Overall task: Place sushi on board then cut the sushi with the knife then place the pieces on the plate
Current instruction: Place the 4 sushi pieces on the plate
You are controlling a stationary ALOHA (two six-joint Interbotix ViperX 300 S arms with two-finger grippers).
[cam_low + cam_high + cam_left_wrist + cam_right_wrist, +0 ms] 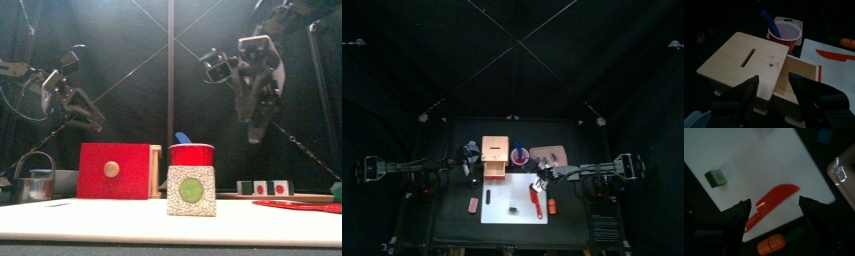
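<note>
One sushi piece (512, 209) stands on the white board (502, 222), large and close in the front view (191, 191). The red knife (537, 206) lies on the board to its right, also in the right wrist view (774, 200). My right gripper (543, 181) hangs open above the board's right side, over the knife, holding nothing. My left gripper (472, 166) is open over the wooden box (747, 62). Behind it the red cup (191, 153) holds the blue knife (182, 138). The pink tray (549, 153) sits at the back right.
Two more sushi pieces (263, 187) stand further back on the right. A small metal pail (36, 185) stands at the far left. An orange toy (553, 207) lies just off the board's right edge, a reddish toy (473, 204) off its left edge.
</note>
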